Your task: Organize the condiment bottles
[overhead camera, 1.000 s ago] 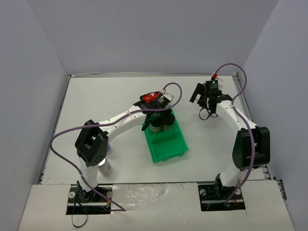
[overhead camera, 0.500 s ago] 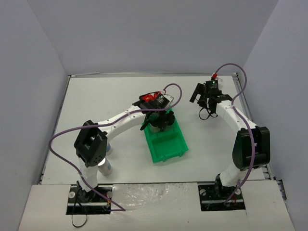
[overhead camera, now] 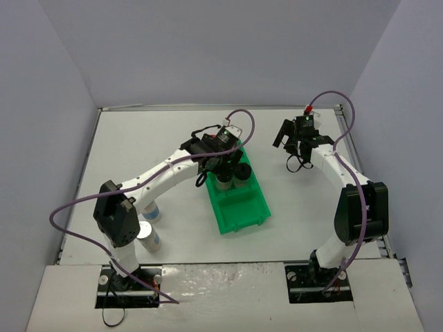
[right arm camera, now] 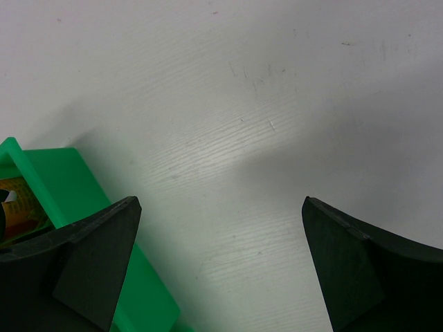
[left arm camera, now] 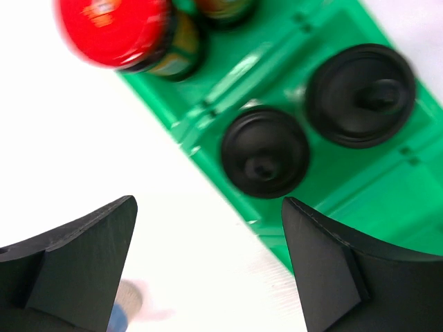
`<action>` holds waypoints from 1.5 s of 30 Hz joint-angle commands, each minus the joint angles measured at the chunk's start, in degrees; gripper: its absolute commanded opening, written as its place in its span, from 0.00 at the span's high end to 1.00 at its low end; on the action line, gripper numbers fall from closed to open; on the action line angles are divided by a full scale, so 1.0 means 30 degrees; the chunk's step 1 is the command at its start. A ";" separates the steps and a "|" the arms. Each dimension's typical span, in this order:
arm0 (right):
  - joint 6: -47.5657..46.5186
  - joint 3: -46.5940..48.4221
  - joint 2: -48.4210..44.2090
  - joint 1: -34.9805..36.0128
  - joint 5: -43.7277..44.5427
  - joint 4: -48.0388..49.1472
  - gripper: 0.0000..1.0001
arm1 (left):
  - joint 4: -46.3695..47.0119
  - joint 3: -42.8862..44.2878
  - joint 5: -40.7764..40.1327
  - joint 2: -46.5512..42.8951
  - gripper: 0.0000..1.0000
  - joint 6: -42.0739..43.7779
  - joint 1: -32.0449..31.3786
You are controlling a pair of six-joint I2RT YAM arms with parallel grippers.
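Observation:
The green bin (overhead camera: 243, 213) holds two black-capped bottles (overhead camera: 225, 178) (overhead camera: 242, 170) side by side in its middle compartment. In the left wrist view they are the nearer cap (left arm camera: 264, 152) and the farther cap (left arm camera: 360, 93); two dark jars, both with red caps (left arm camera: 114, 31), stand in the far compartment of the bin (left arm camera: 415, 200). My left gripper (overhead camera: 211, 167) (left arm camera: 208, 277) is open and empty, above the bin's left edge. Two silver-capped bottles (overhead camera: 147, 232) (overhead camera: 152, 211) stand by the left arm's base. My right gripper (overhead camera: 289, 146) (right arm camera: 218, 277) is open and empty over bare table.
The bin's near compartment shows only its green floor. In the right wrist view a corner of the bin (right arm camera: 66, 181) is at the left edge. Grey walls close the table on three sides. A blurred silver-capped bottle (left arm camera: 121, 308) shows low in the left wrist view.
My left gripper has pulled back to the left off the black-capped bottles, which now stand uncovered in the middle compartment. The red caps are now hidden under its wrist. The right arm has not moved.

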 commanded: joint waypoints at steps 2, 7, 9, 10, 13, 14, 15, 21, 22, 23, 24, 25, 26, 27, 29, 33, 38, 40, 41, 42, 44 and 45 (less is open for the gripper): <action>0.0054 -0.0008 -0.0360 -0.0106 0.0158 0.0627 0.00 | -0.3286 0.0702 -0.5625 -0.2557 0.17 -0.3244 0.0297; 0.0070 -0.0215 -0.0203 -0.0091 0.0024 0.0827 0.00 | -0.3842 -0.1870 -0.6416 -0.5128 0.15 -0.5765 0.1983; 0.0098 -0.0279 -0.0069 -0.0077 -0.0075 0.0940 0.00 | -0.4014 -0.2916 -0.6608 -0.5896 0.15 -0.6138 0.2580; 0.0098 -0.0276 -0.0025 -0.0066 -0.0123 0.0967 0.00 | -0.4234 -0.3178 -0.6800 -0.6295 0.14 -0.6316 0.2816; 0.0069 -0.0229 0.0073 -0.0019 -0.0151 0.0987 0.00 | -0.4887 -0.3764 -0.7557 -0.7181 0.06 -0.7058 0.3548; 0.0080 -0.0240 0.0106 -0.0019 -0.0173 0.1020 0.00 | -0.4769 -0.4170 -0.7362 -0.7554 0.05 -0.7169 0.3824; 0.0091 -0.0250 0.0139 -0.0019 -0.0195 0.1053 0.00 | -0.4650 -0.4577 -0.7167 -0.7928 0.05 -0.7281 0.4099; 0.0176 -0.0326 0.0140 0.0040 -0.0267 0.1181 0.00 | -0.4753 -0.6212 -0.6087 -0.8976 0.04 -0.8284 0.5231; 0.0170 -0.0360 0.0115 0.0040 -0.0252 0.1191 0.00 | -0.4854 -0.6484 -0.6093 -0.9152 0.03 -0.8527 0.5330; 0.0157 -0.0374 0.0101 0.0040 -0.0238 0.1191 0.00 | -0.4872 -0.6796 -0.6059 -0.9347 0.03 -0.8662 0.5433; 0.0156 -0.0389 0.0094 0.0040 -0.0238 0.1191 0.00 | -0.4743 -0.7102 -0.5917 -0.9555 0.03 -0.8713 0.5642; 0.0156 -0.0425 0.0076 0.0040 -0.0238 0.1191 0.00 | -0.4507 -0.7430 -0.5735 -0.9809 0.03 -0.8749 0.5987; 0.0156 -0.0417 0.0088 0.0040 -0.0238 0.1191 0.00 | -0.4314 -0.7739 -0.5375 -1.0007 0.03 -0.8757 0.6170; 0.0156 -0.0404 0.0101 0.0040 -0.0255 0.1191 0.00 | -0.4179 -0.8036 -0.5023 -1.0192 0.03 -0.8757 0.6355; 0.0159 -0.0346 0.0104 0.0069 -0.0299 0.1191 0.00 | -0.4074 -0.8415 -0.4661 -1.0396 0.03 -0.8905 0.6680; 0.0164 -0.0287 0.0138 0.0092 -0.0297 0.1191 0.00 | -0.3996 -0.8945 -0.4171 -1.0684 0.03 -0.9221 0.6866; 0.0188 -0.0258 0.0198 0.0136 -0.0297 0.1191 0.00 | -0.3662 -0.9799 -0.2842 -1.1049 0.03 -0.9590 0.6997; 0.0212 -0.0257 0.0268 0.0206 -0.0297 0.1191 0.00 | -0.3614 -1.0173 -0.2466 -1.1166 0.03 -0.9940 0.6998; 0.0226 -0.0235 0.0288 0.0227 -0.0285 0.1191 0.00 | -0.3608 -1.0414 -0.2350 -1.1260 0.03 -1.0076 0.6986; 0.0241 -0.0204 0.0303 0.0242 -0.0270 0.1191 0.00 | -0.3608 -1.0673 -0.2257 -1.1367 0.03 -1.0199 0.6971; 0.0244 -0.0191 0.0314 0.0274 -0.0238 0.1191 0.00 | -0.3528 -1.1172 -0.1999 -1.1675 0.03 -1.0386 0.6976; 0.0244 -0.0169 0.0336 0.0275 -0.0238 0.1191 0.00 | -0.3550 -1.1366 -0.1976 -1.1826 0.03 -1.0514 0.6997</action>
